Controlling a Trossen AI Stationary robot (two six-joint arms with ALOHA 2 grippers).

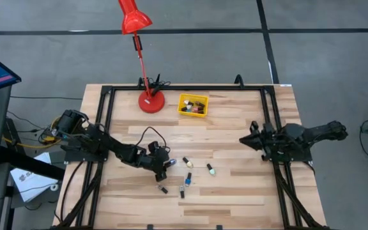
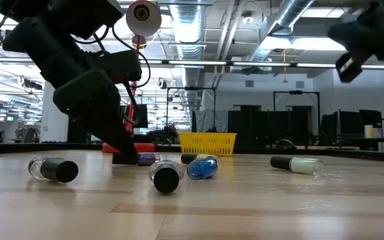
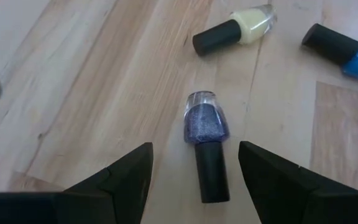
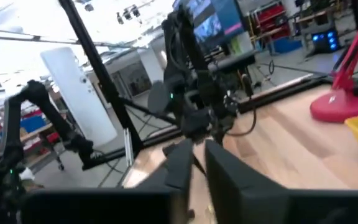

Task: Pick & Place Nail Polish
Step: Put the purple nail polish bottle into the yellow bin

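Between the left gripper's [image 3: 194, 180] part-open jaws lies a purple nail polish bottle [image 3: 207, 140] (ungrasped).

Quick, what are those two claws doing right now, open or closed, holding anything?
Left gripper: open, empty, its fingers either side of the purple nail polish bottle lying on the table.
Right gripper: waiting at the table's right side, nearly closed, empty.

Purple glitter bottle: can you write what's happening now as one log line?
left claw: open, straddling lying purple glitter nail polish bottle | right claw: shut, waiting at table's right | bottle not gripped
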